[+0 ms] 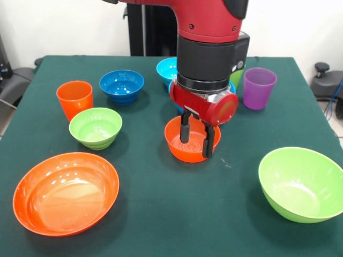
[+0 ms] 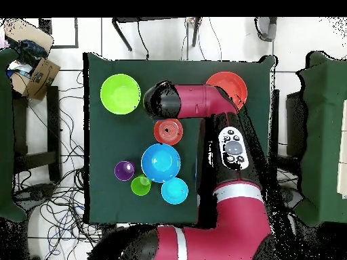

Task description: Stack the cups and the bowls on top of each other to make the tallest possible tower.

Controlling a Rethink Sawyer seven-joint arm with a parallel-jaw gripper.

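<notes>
My gripper hangs open over a small orange bowl at the table's middle. Both fingers are above the bowl's rim. In the overhead view the bowl shows and the arm hides the gripper. The orange cup, a small dark blue bowl and a small lime bowl stand to the left. The purple cup stands to the right. The lime cup, a large blue bowl and a light blue bowl stand behind the gripper. No tower is in view.
A large orange bowl sits at the front left and a large lime bowl at the front right of the green table. Chairs and cables lie around the table in the overhead view.
</notes>
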